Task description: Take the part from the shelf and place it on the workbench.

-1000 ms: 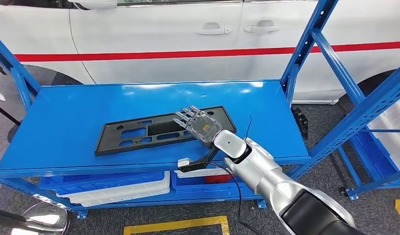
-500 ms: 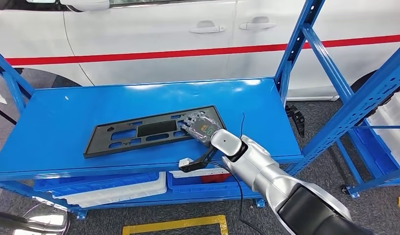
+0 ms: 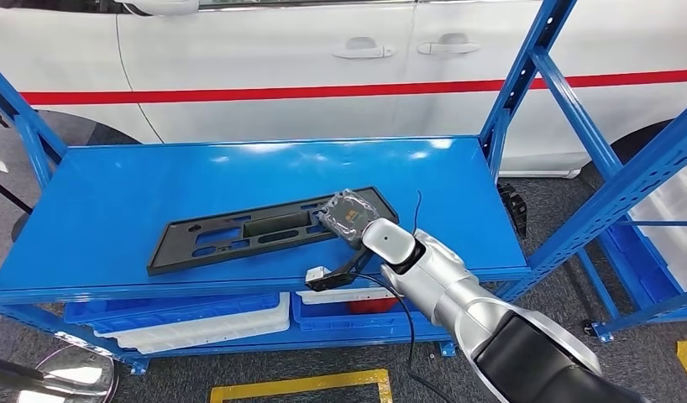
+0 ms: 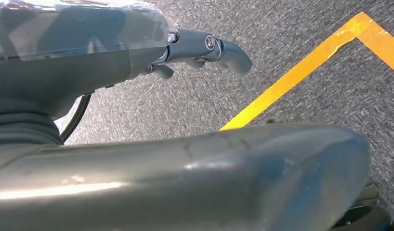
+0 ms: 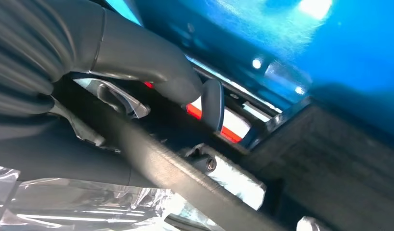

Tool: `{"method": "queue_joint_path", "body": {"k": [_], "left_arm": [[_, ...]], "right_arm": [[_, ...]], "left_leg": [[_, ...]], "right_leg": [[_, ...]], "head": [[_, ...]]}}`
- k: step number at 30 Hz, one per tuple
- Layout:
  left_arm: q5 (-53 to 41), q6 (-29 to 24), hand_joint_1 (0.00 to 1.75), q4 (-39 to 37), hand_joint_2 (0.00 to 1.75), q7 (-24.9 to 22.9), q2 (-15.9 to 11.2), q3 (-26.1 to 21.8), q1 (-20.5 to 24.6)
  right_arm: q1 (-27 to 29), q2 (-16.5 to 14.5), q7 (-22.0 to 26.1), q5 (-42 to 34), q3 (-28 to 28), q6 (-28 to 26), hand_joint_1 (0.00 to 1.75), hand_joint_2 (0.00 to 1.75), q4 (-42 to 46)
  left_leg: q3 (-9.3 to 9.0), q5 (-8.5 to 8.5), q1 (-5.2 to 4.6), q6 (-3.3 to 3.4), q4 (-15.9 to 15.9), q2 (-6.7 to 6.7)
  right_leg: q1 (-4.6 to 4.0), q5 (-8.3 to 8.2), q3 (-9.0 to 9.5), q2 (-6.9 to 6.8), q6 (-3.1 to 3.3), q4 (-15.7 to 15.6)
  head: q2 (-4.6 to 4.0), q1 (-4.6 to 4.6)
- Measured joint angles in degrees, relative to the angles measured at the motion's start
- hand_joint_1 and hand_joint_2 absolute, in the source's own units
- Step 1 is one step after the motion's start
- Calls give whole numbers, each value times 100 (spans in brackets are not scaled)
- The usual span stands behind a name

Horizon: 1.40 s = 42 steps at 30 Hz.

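one black part [image 3: 264, 228], one blue shelf [image 3: 113, 210], one white car [image 3: 264, 59], two white trays [image 3: 206, 327]

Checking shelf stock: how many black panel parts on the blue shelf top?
1. The black panel lies flat near the front edge of the blue shelf top, with the right hand closed on its right end. None other visible.

Matt black plastic part [image 3: 264, 230], glossy blue shelf [image 3: 155, 185]

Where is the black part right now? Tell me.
In the head view the black part lies flat on the blue shelf, near its front edge, with the right hand on its right end.
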State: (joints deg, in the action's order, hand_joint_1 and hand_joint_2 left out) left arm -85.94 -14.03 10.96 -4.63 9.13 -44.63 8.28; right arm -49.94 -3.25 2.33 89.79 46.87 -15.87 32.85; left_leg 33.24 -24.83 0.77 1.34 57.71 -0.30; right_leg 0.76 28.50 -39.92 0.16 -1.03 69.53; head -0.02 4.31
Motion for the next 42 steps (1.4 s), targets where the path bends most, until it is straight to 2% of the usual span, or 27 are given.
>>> {"method": "queue_joint_path", "body": {"k": [2, 3, 5, 7, 9, 10, 12, 13, 14, 15, 16, 18, 19, 23, 25, 27, 28, 29, 30, 32, 34, 35, 37, 39, 40, 42], "left_arm": [[0, 0, 0, 1, 0, 0, 1, 0, 3], [0, 0, 0, 1, 0, 0, 1, 0, 5], [-2, 0, 0, 1, 0, 1, 1, 0, 8], [-5, 5, 0, 1, 0, 13, 1, 1, 6], [-7, 21, 0, -1, 0, 47, 1, 4, 3], [-7, 38, 0, -1, 0, 76, 1, 5, 3], [-7, 67, 0, -1, 87, 147, 0, 9, 0], [-6, 75, 0, 0, 131, 179, -1, 11, -5], [-5, 75, 0, 1, 175, 206, -1, 14, -10], [-4, 69, 0, 1, 175, 227, -1, 17, -13], [0, 53, 0, 1, 175, 247, -1, 20, -14], [16, 2, 0, 0, 175, 285, -1, 22, -9], [26, -24, 0, -1, 175, 301, -1, 23, -12], [43, -116, 0, 1, 175, 371, -7, 22, -73], [31, -174, 0, 1, 175, 461, -5, 26, -70], [34, -226, 0, 1, 175, 552, -4, 31, -63], [43, -243, 0, 1, 175, 587, -4, 32, -65], [51, -252, 0, 1, 175, 612, -5, 32, -69], [59, -257, 0, 1, 175, 630, -5, 32, -71], [63, -262, 0, 1, 175, 666, -3, 33, -69], [63, -270, 0, 1, 175, 689, -2, 34, -61], [61, -280, 0, 1, 175, 693, -2, 35, -60], [39, -316, 0, 1, 175, 696, -3, 39, -61], [9, -359, 0, 1, 175, 710, -4, 46, -58], [0, -375, 0, 1, 175, 720, -4, 48, -50], [-5, -405, 0, 1, 175, 739, -3, 49, -27]], "right_arm": [[-14, -1, 8, 0, 1, 0, 175, 175, -4], [-17, -3, 10, 0, 1, 0, 175, 175, -6], [-18, -11, 22, -3, 1, -4, 175, 175, -13], [-19, -21, 95, -85, 1, -30, 175, 175, -16], [-16, -29, 274, -338, -2, -69, 175, 175, -16], [12, -36, 460, -600, -24, -78, 175, 175, -7], [204, -47, 1127, -1552, -209, 98, 175, 175, 153], [351, -49, 1577, -2249, -377, 303, 175, 175, 348], [503, -48, 2008, -3061, -566, 591, 174, 175, 642], [622, -46, 2350, -3894, -743, 908, 173, 175, 988], [714, -44, 2570, -4723, -899, 1261, 171, 175, 1380], [813, -23, 2772, -6251, -1201, 2015, 169, 175, 2155], [845, -6, 2835, -6870, -1345, 2352, 169, 175, 2482], [1023, 51, 2967, -8380, -1761, 3295, 171, 175, 3442], [1112, 69, 2954, -8913, -1856, 3642, 171, 175, 3766], [1249, 86, 2891, -9436, -1914, 3944, 172, 175, 4055], [1330, 98, 2847, -9675, -1938, 4063, 172, 175, 4187], [1400, 111, 2806, -9869, -1962, 4155, 173, 175, 4300], [1450, 125, 2771, -10019, -1981, 4221, 173, 175, 4403], [1503, 147, 2725, -10194, -2008, 4300, 174, 175, 4597], [1539, 164, 2705, -10256, -2021, 4334, 174, 175, 4761], [1562, 174, 2699, -10272, -2025, 4344, 175, 175, 4824], [1612, 196, 2685, -10294, -2029, 4362, 175, 175, 4914], [1635, 208, 2669, -10305, -2029, 4371, 175, 175, 4982], [1639, 209, 2666, -10309, -2029, 4375, 175, 175, 5010], [1657, 213, 2665, -10314, -2029, 4381, 175, 175, 5038]], "left_leg": [[-4, -20, -12, -41, 16, -10], [3, -26, -21, -68, 21, -13], [16, -25, -31, -135, 18, -16], [32, -67, -17, -204, 50, -12], [157, -273, -5, -248, 353, -5], [289, -440, -2, -260, 665, -1], [630, -749, -2, -272, 1403, -1], [741, -792, -2, -271, 1624, -1], [753, -717, -2, -263, 1625, -1], [668, -551, -4, -247, 1417, -1], [499, -330, -7, -220, 1028, 0], [194, -82, -34, -167, 374, -3], [114, -41, -47, -143, 187, -8], [95, -26, -49, -43, 93, -13], [83, 1, -28, 7, 54, 1], [88, 6, -24, 27, 51, 6], [88, 5, -24, 29, 52, 5], [88, 3, -24, 29, 54, 2], [87, 1, -24, 28, 57, -1], [81, -6, -24, 13, 63, -5], [89, -16, -43, -32, 74, -5], [95, -19, -50, -60, 77, -5], [95, -17, -57, -125, 64, -6], [143, -126, -52, -182, 187, -4], [236, -271, -49, -203, 412, -3], [543, -651, -36, -229, 1143, 2]], "right_leg": [[-8, -289, 400, -2, 35, -799], [-19, -338, 497, -1, 57, -1011], [-45, -335, 510, 4, 114, -1088], [-35, -355, 521, -2, 188, -1121], [-23, -376, 537, -10, 258, -1160], [-30, -376, 537, -11, 281, -1162], [-54, -368, 536, -10, 313, -1156], [-69, -362, 537, -7, 322, -1149], [-81, -352, 539, -2, 328, -1138], [-90, -340, 542, 6, 329, -1122], [-97, -321, 548, 14, 321, -1103], [-120, -287, 543, 17, 282, -1065], [-128, -280, 536, 11, 258, -1053], [-117, -248, 502, 4, 150, -1015], [-102, 5, 326, 8, 83, -630], [-70, 375, -42, 5, 33, 157], [-56, 472, -200, 4, 17, 481], [-45, 463, -273, 4, 10, 620], [-38, 347, -231, 3, 11, 518], [-34, -45, 138, 2, 38, -252], [-58, -273, 454, 5, 88, -917], [-72, -291, 508, 7, 111, -1043], [-78, -297, 506, 12, 171, -1071], [-52, -324, 518, 5, 247, -1110], [-39, -336, 524, -3, 279, -1129], [-48, -336, 525, -19, 313, -1130]], "head": [[0, 1], [0, 1], [0, 2], [0, 2], [0, 2], [0, 2], [0, 1], [0, 2], [0, 2], [0, 2], [0, 2], [0, 1], [0, 1], [0, 1], [0, 0], [0, 0], [0, 0], [0, 0], [0, 0], [0, 0], [0, 0], [0, 0], [0, 1], [0, 1], [0, 1], [0, 1]]}}
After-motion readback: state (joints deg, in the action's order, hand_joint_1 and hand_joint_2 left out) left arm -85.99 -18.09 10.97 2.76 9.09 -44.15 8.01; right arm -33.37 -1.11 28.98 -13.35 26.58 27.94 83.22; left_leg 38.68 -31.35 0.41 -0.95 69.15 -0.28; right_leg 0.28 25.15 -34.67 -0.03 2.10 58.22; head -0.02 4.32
